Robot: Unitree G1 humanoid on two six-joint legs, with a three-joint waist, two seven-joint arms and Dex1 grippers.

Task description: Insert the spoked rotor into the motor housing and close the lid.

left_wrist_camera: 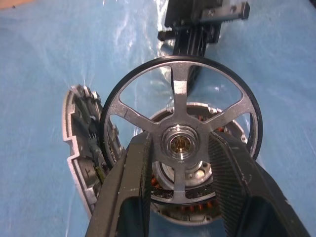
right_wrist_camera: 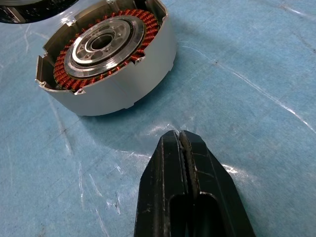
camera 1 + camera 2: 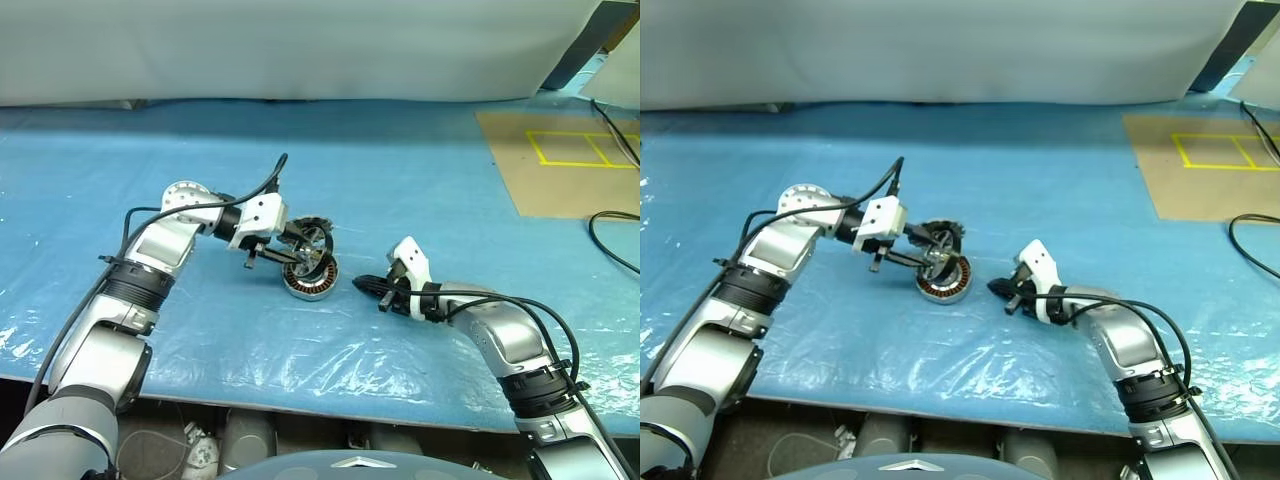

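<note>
Left wrist view: left gripper (image 1: pixel 180 163), fingers clamped on the hub spokes of the spoked rotor (image 1: pixel 180 133), wheel held on edge just above the motor housing (image 1: pixel 197 197); the lid (image 1: pixel 81 153) stands tilted beside both. Right wrist view: right gripper (image 2: pixel 180 143), fingers pressed together and holding nothing, near the motor housing. Housing rests open-topped on blue plastic sheet (image 3: pixel 420 190), copper windings exposed.

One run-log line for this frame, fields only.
left claw: shut on spoked rotor, above motor housing | right claw: shut, empty, beside housing | lid: off, tilted on edge
</note>
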